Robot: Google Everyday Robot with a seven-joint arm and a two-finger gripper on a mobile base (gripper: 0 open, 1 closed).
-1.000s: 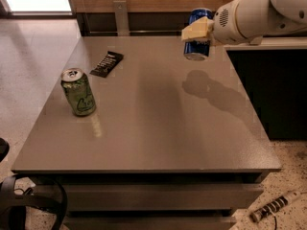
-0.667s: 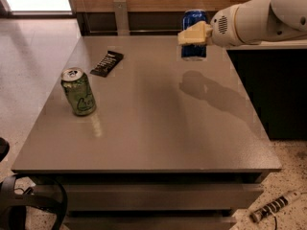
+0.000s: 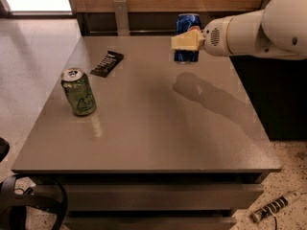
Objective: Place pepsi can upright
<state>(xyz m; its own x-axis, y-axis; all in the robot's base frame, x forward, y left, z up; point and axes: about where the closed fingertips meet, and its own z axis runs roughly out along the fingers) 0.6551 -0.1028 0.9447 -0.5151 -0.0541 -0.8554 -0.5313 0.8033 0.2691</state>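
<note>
Over the grey tabletop point(image 3: 144, 143), far right, the gripper point(image 3: 184, 42) is clamped round the middle of the pepsi can point(image 3: 188, 23), can upright and off the surface, green can point(image 3: 78, 91) standing well left.

Dark blue pepsi can point(image 3: 186, 24), upright, held above the tabletop point(image 3: 144, 133) at 1 o'clock, clasped by the gripper point(image 3: 182, 42).
</note>
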